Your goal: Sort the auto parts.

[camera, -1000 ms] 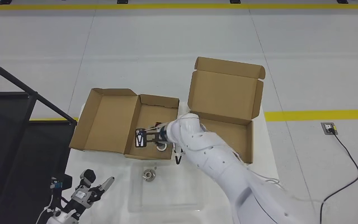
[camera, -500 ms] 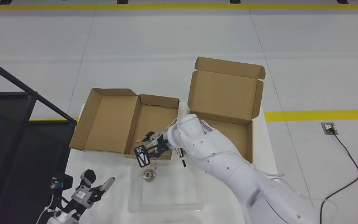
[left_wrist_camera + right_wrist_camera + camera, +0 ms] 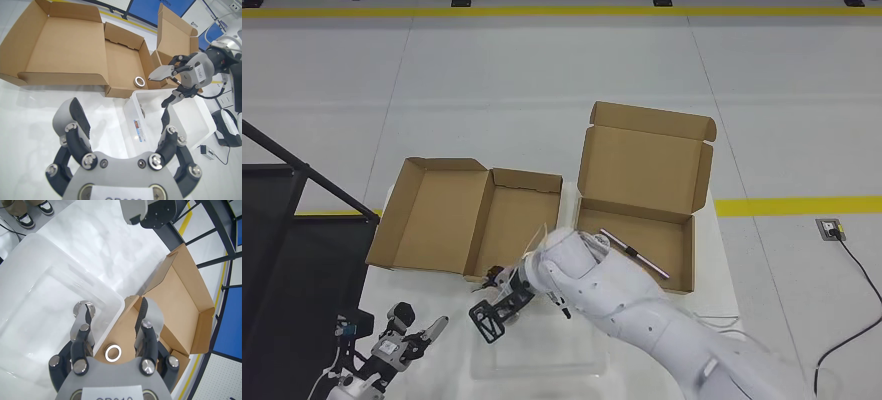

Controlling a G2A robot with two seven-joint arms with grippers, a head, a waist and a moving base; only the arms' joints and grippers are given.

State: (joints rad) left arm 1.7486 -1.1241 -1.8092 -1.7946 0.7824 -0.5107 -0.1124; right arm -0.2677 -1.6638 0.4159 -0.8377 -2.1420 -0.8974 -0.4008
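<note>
Two cardboard boxes stand open at the back of the white bench (image 3: 412, 292), with a clear bin (image 3: 572, 355) in front of them. The right tool (image 3: 114, 306) hangs with its fingers spread and nothing between them, above the spot where the bin's corner meets the left box (image 3: 517, 215). A metal ring (image 3: 113, 353) lies in that box's near corner, a flanged part (image 3: 77, 308) lies in the bin, and a thin rod (image 3: 632, 252) lies in the right box (image 3: 642, 170). The left tool (image 3: 121, 108), likewise released, sits low by the bench's near left edge.

The right gripper (image 3: 115, 303) hangs with jaws spread wide; the left gripper (image 3: 121, 106) likewise has its jaws apart.
</note>
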